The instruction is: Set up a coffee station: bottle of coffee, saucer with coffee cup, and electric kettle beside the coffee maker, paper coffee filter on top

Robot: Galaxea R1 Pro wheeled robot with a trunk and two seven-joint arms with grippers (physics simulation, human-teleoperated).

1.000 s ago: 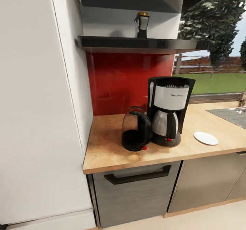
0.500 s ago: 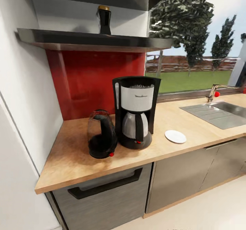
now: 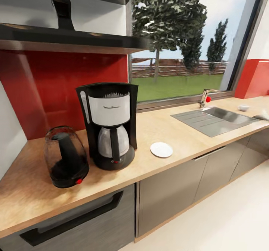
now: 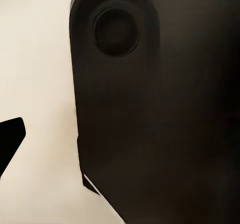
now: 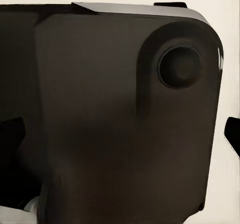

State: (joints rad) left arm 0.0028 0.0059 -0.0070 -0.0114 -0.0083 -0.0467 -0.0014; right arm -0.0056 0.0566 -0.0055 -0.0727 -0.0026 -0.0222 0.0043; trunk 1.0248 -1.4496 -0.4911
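Panning rightward: across the last second the head view swings along the counter, so the fixtures slide toward the left of the frame; the camera moves, the items themselves do not.

- Coffee maker (image 3: 108,126): left of centre, upright on the countertop (image 3: 179,131), a frilled paper coffee filter (image 3: 111,94) apparently already showing at its top.
- Electric kettle (image 3: 66,162): lower left, just beside the coffee maker.
- Saucer (image 3: 161,149): centre, near the coffee maker's other side, nothing on it.
- Bottle of coffee (image 3: 62,9): upper left, on the kitchen shelf (image 3: 74,38), not yet moved.
- Sink and tap (image 3: 204,98): at right; newly in view, a small white cup-like object (image 3: 243,107) at far right, too small to confirm as the coffee cup.
- Grippers: both wrist views face dark robot housing against a pale floor; whether either is open or holding anything cannot be told.

Judgement: kettle and saucer look placed; bottle and cup remain, and the turn suggests a search for the cup.
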